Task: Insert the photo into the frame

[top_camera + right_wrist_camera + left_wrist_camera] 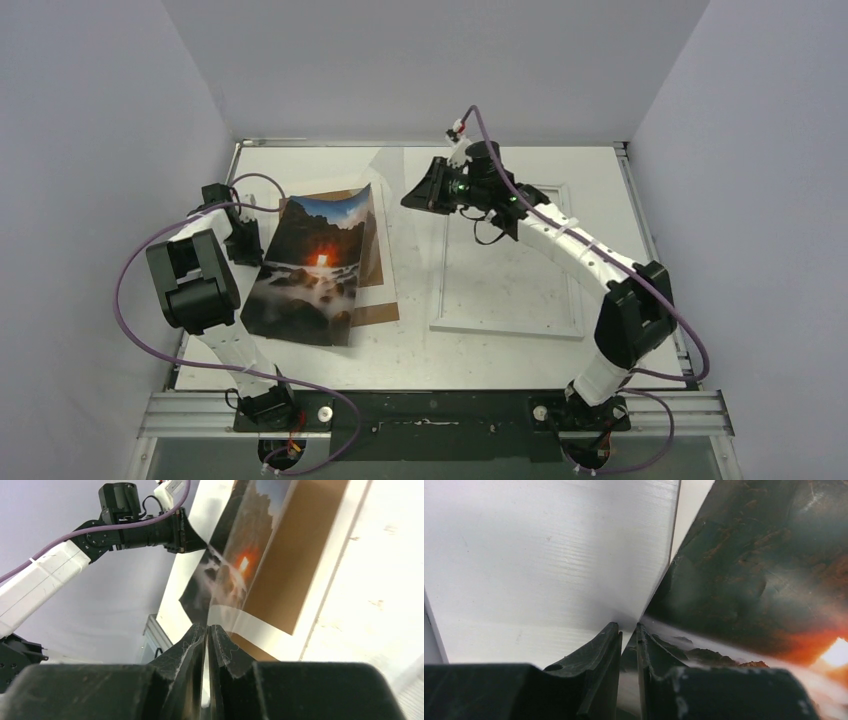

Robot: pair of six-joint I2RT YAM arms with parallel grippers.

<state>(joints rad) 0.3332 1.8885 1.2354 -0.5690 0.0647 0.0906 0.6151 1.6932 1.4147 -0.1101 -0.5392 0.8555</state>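
Photo (312, 268) spreads rightward from left pincer (628, 630), edge unclamped.

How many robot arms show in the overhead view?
2. The left arm stands beside the photo, jaws slightly open at its edge; the right arm reaches over the frame.

The thin rectangular sunset-landscape photo (305, 275) stood raised over the left half of the white table (460, 360), above the flat brown rectangular backing board (375, 295) (which lay on the tabletop). The large white rectangular picture frame (505, 331) lay flat to their right, apart from the board. The thin clear plastic sheet (235, 621) was raised between them.
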